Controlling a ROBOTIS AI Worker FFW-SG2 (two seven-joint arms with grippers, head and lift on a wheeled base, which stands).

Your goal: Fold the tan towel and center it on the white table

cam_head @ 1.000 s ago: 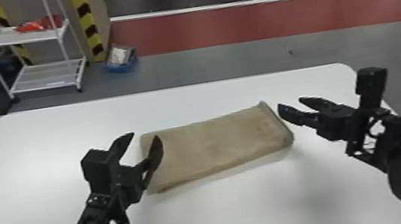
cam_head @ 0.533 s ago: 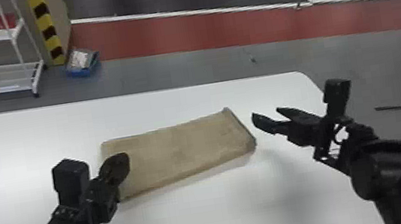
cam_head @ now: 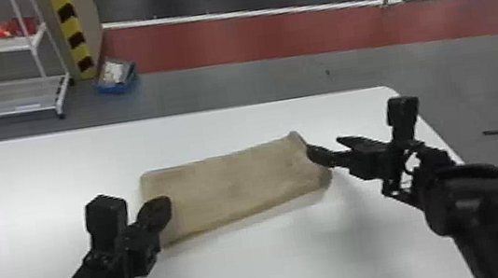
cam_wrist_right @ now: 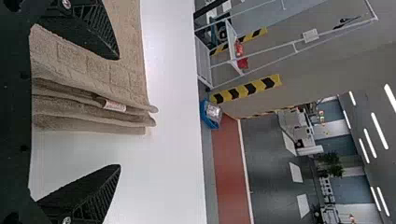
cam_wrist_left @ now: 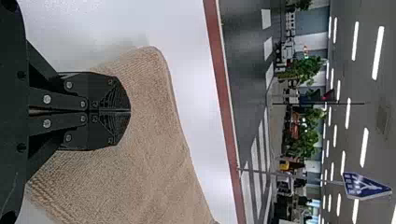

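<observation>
while the table (cam_head: 281,263) holds the towel (cam_head: 231,181), shelves (cam_head: 8,99) stand beyond.

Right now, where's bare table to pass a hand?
Bare: between towel and far table edge; left of left gripper; nearside of towel. Crowded: towel's ends, left gripper over one, right gripper at the other.
</observation>
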